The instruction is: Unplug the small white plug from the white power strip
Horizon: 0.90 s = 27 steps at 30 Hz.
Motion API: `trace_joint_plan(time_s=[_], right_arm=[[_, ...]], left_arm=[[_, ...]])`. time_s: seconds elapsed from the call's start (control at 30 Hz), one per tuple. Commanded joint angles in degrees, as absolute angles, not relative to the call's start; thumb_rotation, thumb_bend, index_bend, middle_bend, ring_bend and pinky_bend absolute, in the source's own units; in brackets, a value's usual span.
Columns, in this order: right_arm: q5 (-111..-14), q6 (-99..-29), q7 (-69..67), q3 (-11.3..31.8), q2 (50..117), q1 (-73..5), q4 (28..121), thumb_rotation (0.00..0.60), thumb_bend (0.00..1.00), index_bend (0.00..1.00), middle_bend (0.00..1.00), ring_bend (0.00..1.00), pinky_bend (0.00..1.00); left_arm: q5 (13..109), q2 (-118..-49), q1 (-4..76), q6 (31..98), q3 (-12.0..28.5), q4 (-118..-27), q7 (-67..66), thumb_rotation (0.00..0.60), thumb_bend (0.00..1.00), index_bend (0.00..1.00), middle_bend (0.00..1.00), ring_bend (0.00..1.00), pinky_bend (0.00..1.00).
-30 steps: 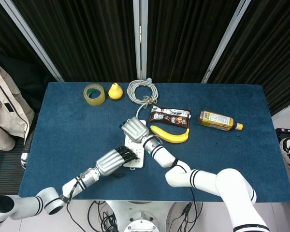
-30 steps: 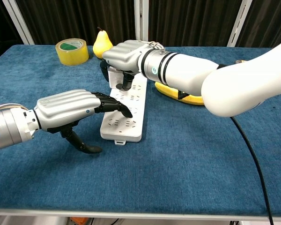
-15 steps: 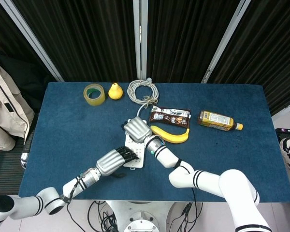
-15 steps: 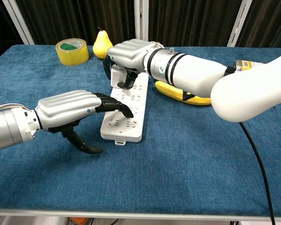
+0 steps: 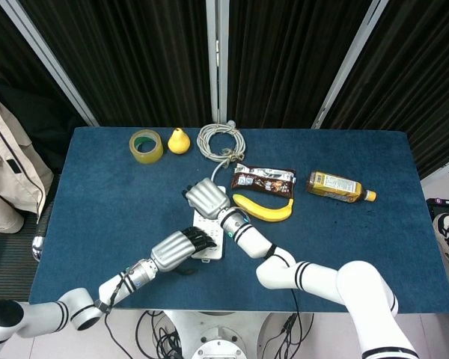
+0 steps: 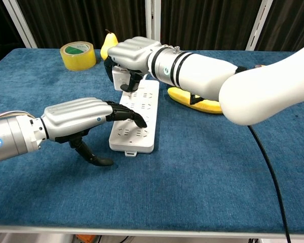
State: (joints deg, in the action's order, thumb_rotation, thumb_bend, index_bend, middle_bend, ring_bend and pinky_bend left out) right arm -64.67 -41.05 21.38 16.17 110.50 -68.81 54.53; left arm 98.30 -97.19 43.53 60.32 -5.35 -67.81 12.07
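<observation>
The white power strip [image 6: 138, 115] [image 5: 208, 233] lies lengthwise at the middle of the blue table. My left hand [image 6: 77, 119] [image 5: 176, 249] presses its dark fingertips on the strip's near half, with the thumb down on the cloth. My right hand [image 6: 134, 52] [image 5: 206, 197] hovers over the strip's far end and grips the small white plug [image 6: 120, 79]. The plug hangs slightly above and to the left of that end, and looks free of its socket. In the head view the right hand hides the plug.
A yellow tape roll [image 6: 78, 54] and a pear [image 6: 108, 45] stand at the back left. A banana [image 6: 197, 104] lies just right of the strip. Further back are a coiled cable [image 5: 221, 140], a snack packet [image 5: 263, 180] and a bottle [image 5: 337, 187].
My right hand has risen slightly and shifted slightly left with the plug, still close to the strip's far end. The left hand stays pressed on the strip, which has not moved.
</observation>
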Motion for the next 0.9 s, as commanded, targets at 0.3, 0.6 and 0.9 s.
trace_joint_plan(time_s=[0.3,0.6,0.9], right_arm=[[-61.2,-38.9,17.8,20.1,107.5,-69.6,59.9,0.6,0.47,0.76,0.62,0.55,0.87],[-51.2,-31.8,18.7,23.7,111.1,-75.8,55.0,0.6,0.41,0.19,0.34,0.31,0.57],[-45.6,-33.5,21.5,23.5,110.3,-78.0,55.9,0.6,0.3,0.0,0.0,0.0,0.21]], left_arm=[[99.4,-96.5,43.3,63.4,-4.7,-69.3,10.9,0.6,0.19,0.2,0.23,0.16,0.18],[99.0,-95.3,42.2,65.2,-4.2,-71.8,8.2,0.6,0.19,0.2,0.23,0.16,0.18],[98.6,-94.5,41.4,65.4,-4.4,-73.0,6.6,0.6,0.19,0.2,0.23,0.16,0.18]])
